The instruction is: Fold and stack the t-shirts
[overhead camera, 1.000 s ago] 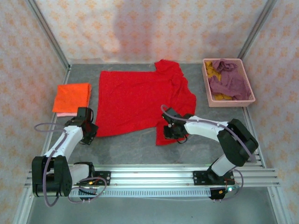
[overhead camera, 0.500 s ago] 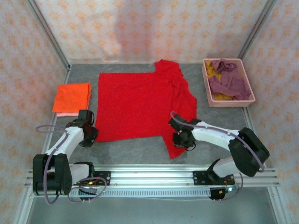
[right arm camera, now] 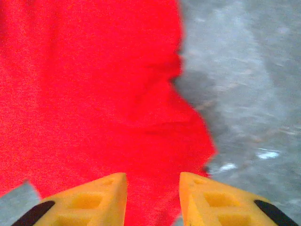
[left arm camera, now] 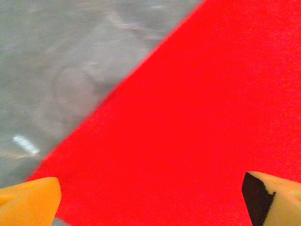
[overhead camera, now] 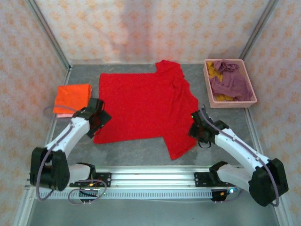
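Bright red cloth t-shirt (overhead camera: 141, 106) spread flat on the grey table (overhead camera: 136, 151), rumpled near its right sleeve.
The top view adds a folded orange t-shirt (overhead camera: 73, 97) to its left. The wrist views show the jaws: left gripper (left arm camera: 150, 183) wide apart and empty over the shirt's edge, right gripper (right arm camera: 153, 181) narrowly parted, gripping nothing.

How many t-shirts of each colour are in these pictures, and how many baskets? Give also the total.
red t-shirt: 1
orange t-shirt: 1
pale pink t-shirt: 1
mauve-purple t-shirt: 1
mustard yellow t-shirt: 1
pink basket: 1
Total: 6
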